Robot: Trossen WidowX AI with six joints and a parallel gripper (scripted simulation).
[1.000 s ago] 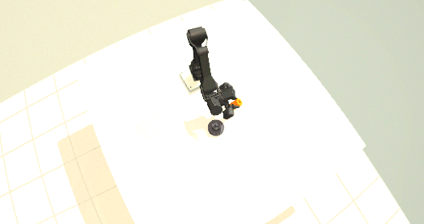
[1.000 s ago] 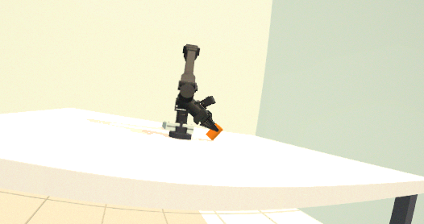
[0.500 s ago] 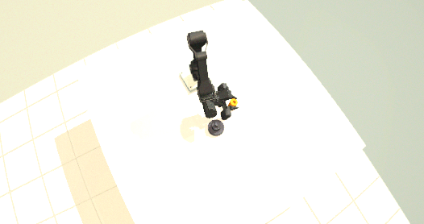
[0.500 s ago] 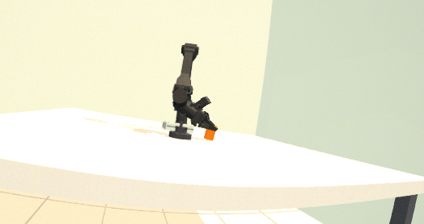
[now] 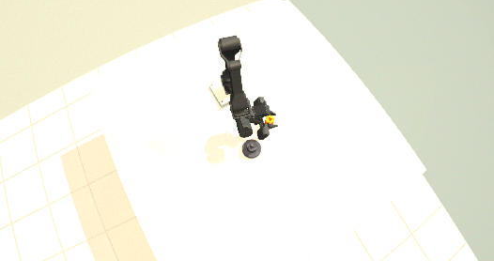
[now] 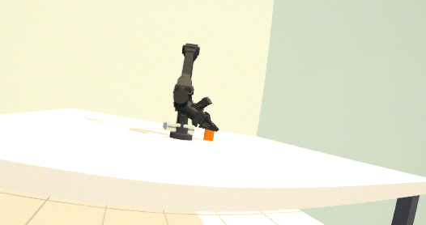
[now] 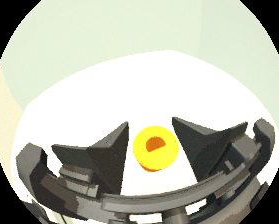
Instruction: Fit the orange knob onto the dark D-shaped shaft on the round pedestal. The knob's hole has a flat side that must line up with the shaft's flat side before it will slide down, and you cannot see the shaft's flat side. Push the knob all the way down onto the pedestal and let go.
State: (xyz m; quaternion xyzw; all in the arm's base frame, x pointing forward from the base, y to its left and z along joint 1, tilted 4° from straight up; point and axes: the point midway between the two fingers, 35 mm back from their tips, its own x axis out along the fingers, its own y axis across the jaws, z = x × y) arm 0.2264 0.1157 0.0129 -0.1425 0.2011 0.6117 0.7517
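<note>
The orange knob (image 5: 270, 119) (image 6: 208, 135) (image 7: 155, 161) stands upright on the table, its holed end up. In the wrist view the hole is D-shaped, with its flat side toward the bottom of the view. My gripper (image 5: 276, 119) (image 6: 217, 129) (image 7: 150, 120) is open, with a finger on each side of the knob and a gap at both sides. The fingers slant down at the knob's upper part. The dark round pedestal (image 5: 246, 152) (image 6: 181, 137) stands apart from the knob, with its shaft (image 5: 252, 145) bare. The shaft's flat side cannot be made out.
The arm's pale base plate (image 5: 219, 96) (image 6: 172, 126) lies behind the pedestal. The arm's wrist (image 5: 244, 127) hangs close to the pedestal in the top view. The white table's front edge (image 6: 182, 193) runs across the exterior view.
</note>
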